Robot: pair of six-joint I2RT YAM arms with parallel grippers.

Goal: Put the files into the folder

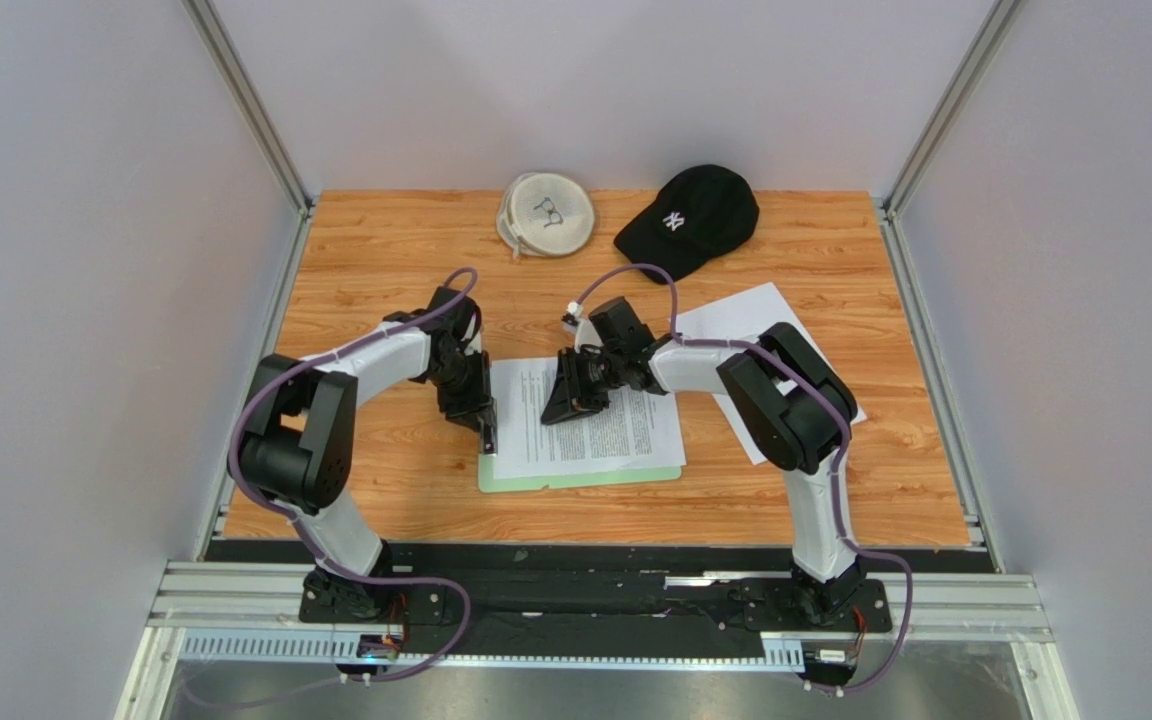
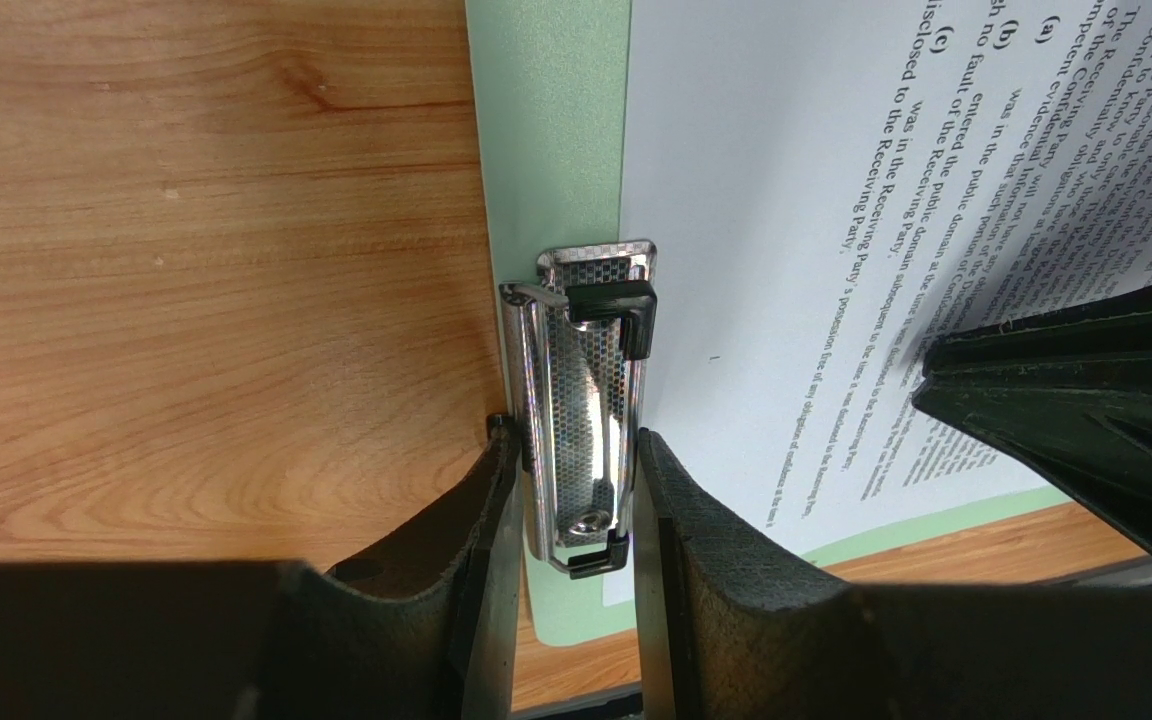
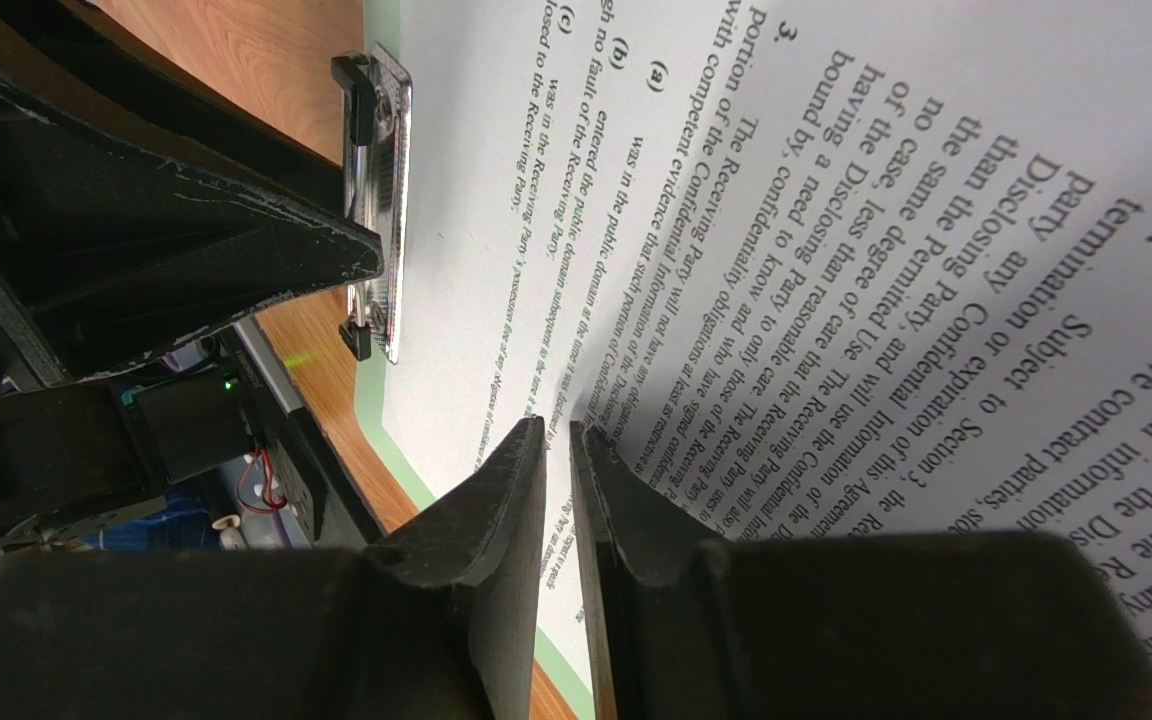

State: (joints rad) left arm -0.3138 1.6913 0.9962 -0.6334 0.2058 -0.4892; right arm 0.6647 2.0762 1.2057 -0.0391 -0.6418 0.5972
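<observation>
The mint-green folder (image 1: 515, 477) lies flat at mid-table with a printed file sheet (image 1: 620, 428) on it. My left gripper (image 1: 486, 438) is at the folder's left short end, and its jaws are shut on the silver-black clip (image 2: 590, 405) from both sides. The sheet's left edge (image 2: 748, 225) lies along the clip. My right gripper (image 1: 555, 408) is down on the sheet. Its jaws (image 3: 557, 428) are nearly closed, not yet pinching the sheet (image 3: 868, 225), which is raised a little beside them. A second white sheet (image 1: 740, 318) lies at the right, partly under the right arm.
A black cap (image 1: 687, 218) and a round white fabric item (image 1: 546, 213) lie at the table's far edge. Grey walls with metal posts close in both sides. A black rail (image 1: 597, 563) runs along the near edge.
</observation>
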